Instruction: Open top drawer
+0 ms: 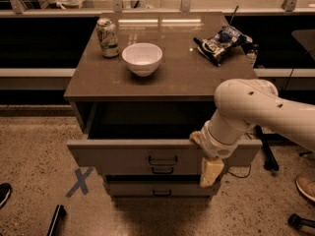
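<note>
Pictured at a grey-brown cabinet (187, 80): top drawer (113, 156) drawn well forward of the frame, plain dark inside laid open to view, small loop handle (162, 160) facing the camera.

Moving low against the right part of that drawer front and pointing down, the gripper (210, 173) at the end of a bulky white arm (251, 107). Set to the right of the handle rather than on it, with no object seen in its grasp. Impossible to tell from this angle whether open or closed.

Below, tucked in under the overhanging front, the lower drawers (157, 190). On the cabinet top, well apart from one another: a drinks can (107, 31) at the left rear, a white bowl (142, 58) near the middle, a crumpled snack bag (221, 42) at the right rear. On the speckled floor to the left, a blue tape cross (78, 182).

Judged from the lie of things, opening largely done, perhaps wholly. Little left — maybe a last stretch of travel if the runners allow, then lifting the arm clear without nudging the front back in.
</note>
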Controlling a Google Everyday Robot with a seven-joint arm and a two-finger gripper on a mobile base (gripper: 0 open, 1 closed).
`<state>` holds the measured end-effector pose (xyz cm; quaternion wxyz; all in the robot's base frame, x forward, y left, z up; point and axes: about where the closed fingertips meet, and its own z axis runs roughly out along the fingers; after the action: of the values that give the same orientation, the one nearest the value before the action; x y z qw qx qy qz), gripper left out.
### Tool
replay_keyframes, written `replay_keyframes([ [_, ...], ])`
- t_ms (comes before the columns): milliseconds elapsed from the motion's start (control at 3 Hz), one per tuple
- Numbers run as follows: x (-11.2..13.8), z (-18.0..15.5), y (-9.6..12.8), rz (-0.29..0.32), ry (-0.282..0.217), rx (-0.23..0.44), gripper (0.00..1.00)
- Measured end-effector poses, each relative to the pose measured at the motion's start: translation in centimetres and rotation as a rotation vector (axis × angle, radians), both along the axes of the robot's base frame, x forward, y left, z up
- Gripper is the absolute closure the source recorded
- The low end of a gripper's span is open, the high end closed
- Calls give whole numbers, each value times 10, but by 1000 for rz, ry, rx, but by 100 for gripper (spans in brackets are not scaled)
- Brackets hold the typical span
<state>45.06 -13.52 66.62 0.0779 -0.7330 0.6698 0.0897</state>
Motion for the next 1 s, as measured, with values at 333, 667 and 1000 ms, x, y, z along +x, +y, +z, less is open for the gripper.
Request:
replay_keyframes([
  [333,-7,1,-3,1,10,-1,30],
  [667,-7,2,-3,1,10,-1,3],
  [1000,-7,2,-3,1,10,-1,0],
])
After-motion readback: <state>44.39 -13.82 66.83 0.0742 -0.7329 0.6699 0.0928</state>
